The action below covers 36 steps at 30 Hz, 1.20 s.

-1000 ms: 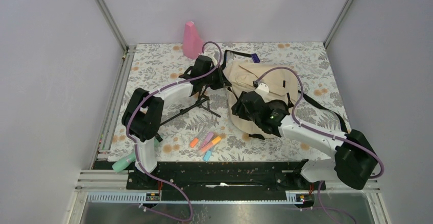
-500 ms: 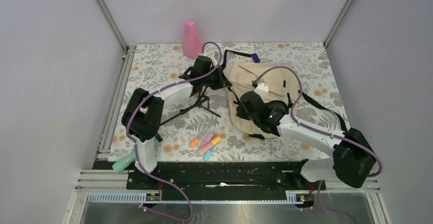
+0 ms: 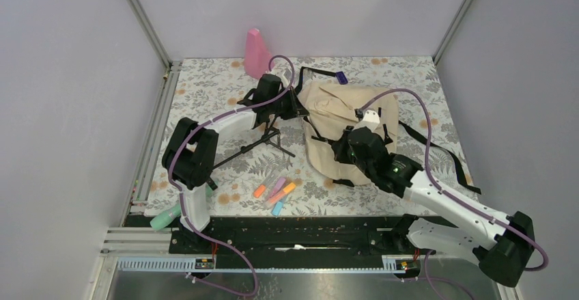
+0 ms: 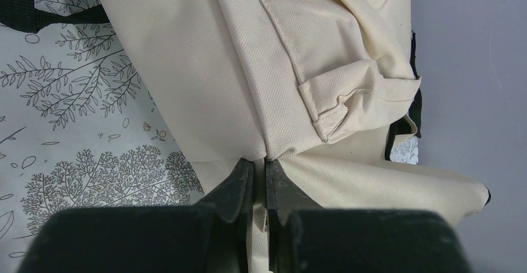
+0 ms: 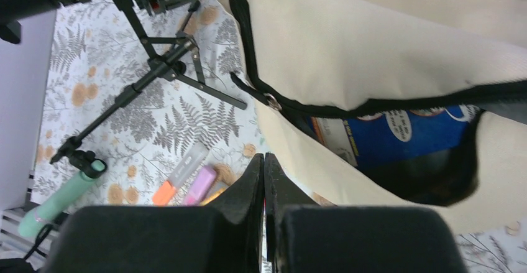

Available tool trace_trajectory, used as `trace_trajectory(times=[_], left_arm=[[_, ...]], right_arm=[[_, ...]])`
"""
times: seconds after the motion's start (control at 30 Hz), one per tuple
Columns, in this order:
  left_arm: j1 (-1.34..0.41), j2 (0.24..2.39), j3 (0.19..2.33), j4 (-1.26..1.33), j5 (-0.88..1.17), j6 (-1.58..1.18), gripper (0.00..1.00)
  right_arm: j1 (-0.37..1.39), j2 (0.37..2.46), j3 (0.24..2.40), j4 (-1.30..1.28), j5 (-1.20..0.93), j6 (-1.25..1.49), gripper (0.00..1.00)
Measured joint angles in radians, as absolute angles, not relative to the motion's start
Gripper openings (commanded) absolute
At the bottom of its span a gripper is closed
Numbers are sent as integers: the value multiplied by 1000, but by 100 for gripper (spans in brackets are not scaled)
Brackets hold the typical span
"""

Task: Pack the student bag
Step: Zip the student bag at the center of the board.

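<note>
Left gripper [image 4: 266, 161] is clamped onto a fold of the student bag [image 4: 248, 68], coarse woven cream canvas; right gripper [image 5: 264, 158] is pressed closed by its black-trimmed gaping mouth.

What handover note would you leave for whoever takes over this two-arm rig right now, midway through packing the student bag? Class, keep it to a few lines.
Left gripper: fingers shut on a fold of the student bag.
Right gripper: fingers shut at the lower lip of the bag's opening; whether they pinch cloth is unclear.
The bag lies on the table with its mouth open.
Done: a blue book is inside.
Probably left to pack: highlighters, black tripod, green tube, pink bottle, all out on the table.
</note>
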<state>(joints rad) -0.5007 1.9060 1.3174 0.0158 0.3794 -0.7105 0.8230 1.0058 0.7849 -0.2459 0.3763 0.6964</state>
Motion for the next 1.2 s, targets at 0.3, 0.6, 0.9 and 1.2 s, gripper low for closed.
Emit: trace_trajectory(times=[0.3,0.6,0.9,1.2], left_arm=[[-499,1906,1317,15,388,-710,0],[-492,1906,1329,-14,416,-699,0],[-490,1906,1349,-46,430,-692,0],[-490,1906,1375,-83,442,-681,0]], right_arm=[[823,1023,780,-296,296,572,64],[824,1264,999,-321,227,132,71],[824,1467,1126,-326,249,-184,70],[827,1528,1126,-320,266,-274,61]])
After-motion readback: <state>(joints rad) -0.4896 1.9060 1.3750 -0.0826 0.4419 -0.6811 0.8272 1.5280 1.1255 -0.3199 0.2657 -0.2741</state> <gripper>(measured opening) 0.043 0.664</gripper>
